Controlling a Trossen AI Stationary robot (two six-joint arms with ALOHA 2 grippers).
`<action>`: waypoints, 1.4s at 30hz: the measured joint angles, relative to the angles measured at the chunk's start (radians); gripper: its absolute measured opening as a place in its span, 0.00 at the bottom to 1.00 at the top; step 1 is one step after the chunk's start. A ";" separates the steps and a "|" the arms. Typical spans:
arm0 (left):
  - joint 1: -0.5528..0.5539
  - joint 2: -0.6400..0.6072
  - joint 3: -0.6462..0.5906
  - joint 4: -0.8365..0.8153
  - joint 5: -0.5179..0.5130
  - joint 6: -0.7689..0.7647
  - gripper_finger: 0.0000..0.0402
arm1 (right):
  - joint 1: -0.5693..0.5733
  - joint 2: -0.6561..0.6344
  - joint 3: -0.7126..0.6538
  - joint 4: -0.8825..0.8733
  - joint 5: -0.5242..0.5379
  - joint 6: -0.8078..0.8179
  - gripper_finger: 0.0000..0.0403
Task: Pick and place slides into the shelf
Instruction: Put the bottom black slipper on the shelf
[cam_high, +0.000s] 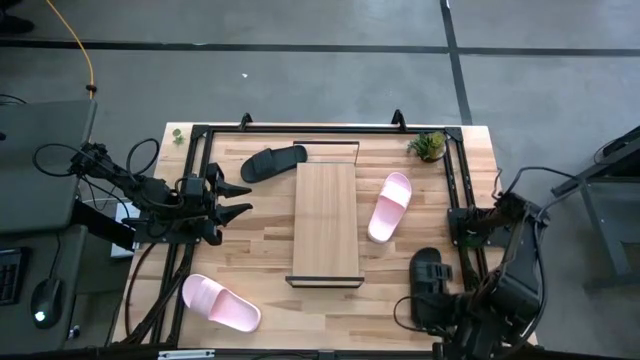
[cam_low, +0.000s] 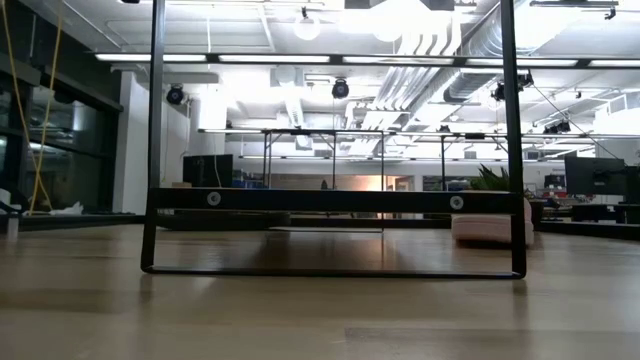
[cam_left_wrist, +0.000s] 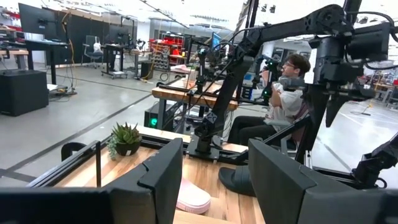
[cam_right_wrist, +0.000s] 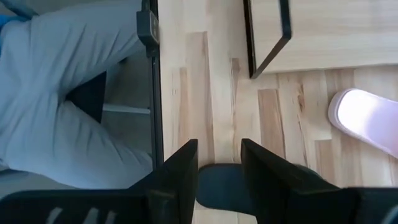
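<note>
The shelf, a light-wood board with a black wire frame, lies in the table's middle. One black slide lies sole-down at its far left, and a pink slide lies to its right. Another pink slide lies near the front left. A second black slide lies at the near right corner. My right gripper hangs open above this slide, slanting down, apart from it. My left gripper waits open and level at the left side, pointing across the table.
A small potted plant stands at the far right corner. Black frame rails run along the table's edges. A seated person in light trousers is just beyond the near edge. Bare wood shows in front of the shelf.
</note>
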 joint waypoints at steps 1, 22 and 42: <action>0.000 0.000 0.000 0.000 0.000 0.000 0.42 | 0.002 0.010 0.000 0.000 -0.003 0.000 0.28; 0.000 0.000 0.000 -0.047 0.000 -0.010 0.42 | 0.006 0.237 -0.001 0.000 -0.113 0.123 0.28; 0.000 0.000 0.000 -0.151 0.000 -0.081 0.42 | 0.012 0.387 -0.001 0.002 -0.131 0.314 0.28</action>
